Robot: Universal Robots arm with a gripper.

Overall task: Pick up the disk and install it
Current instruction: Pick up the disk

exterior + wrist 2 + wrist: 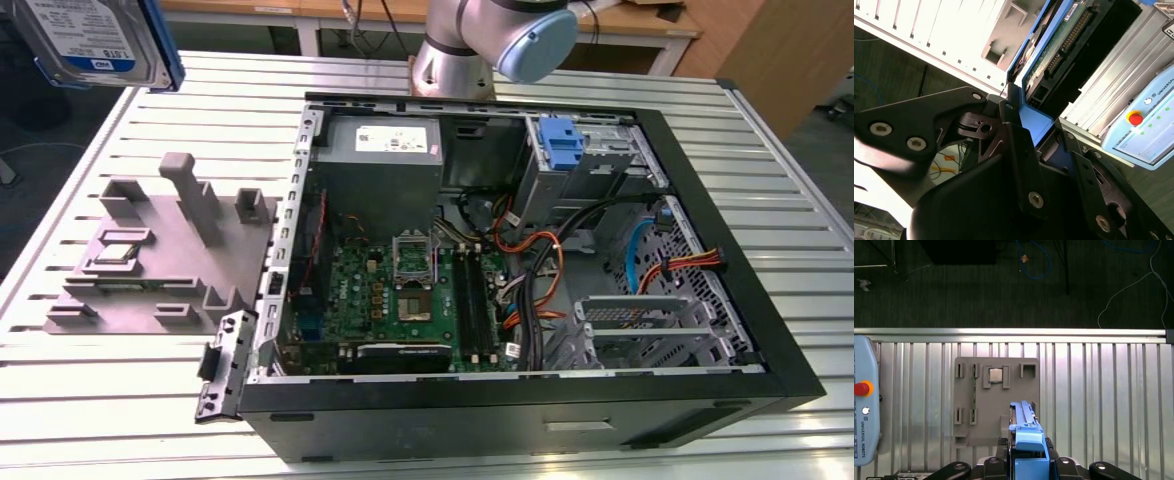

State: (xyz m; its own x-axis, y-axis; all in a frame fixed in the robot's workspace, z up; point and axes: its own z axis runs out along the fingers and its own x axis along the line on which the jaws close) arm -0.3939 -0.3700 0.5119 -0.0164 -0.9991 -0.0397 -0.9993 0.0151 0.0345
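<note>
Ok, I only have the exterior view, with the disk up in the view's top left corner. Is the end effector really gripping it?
Observer: Yes. In the second wrist view the end effector is closed on one end of the disk.
Operator: What's under it?
Observer: In the first wrist view it overlaps the grey fixture plate, so it seems to hang above that.
Operator: Anything nearby I'm missing?
Observer: A teach pendant with a red button lies on the slatted table beside the plate.
</note>
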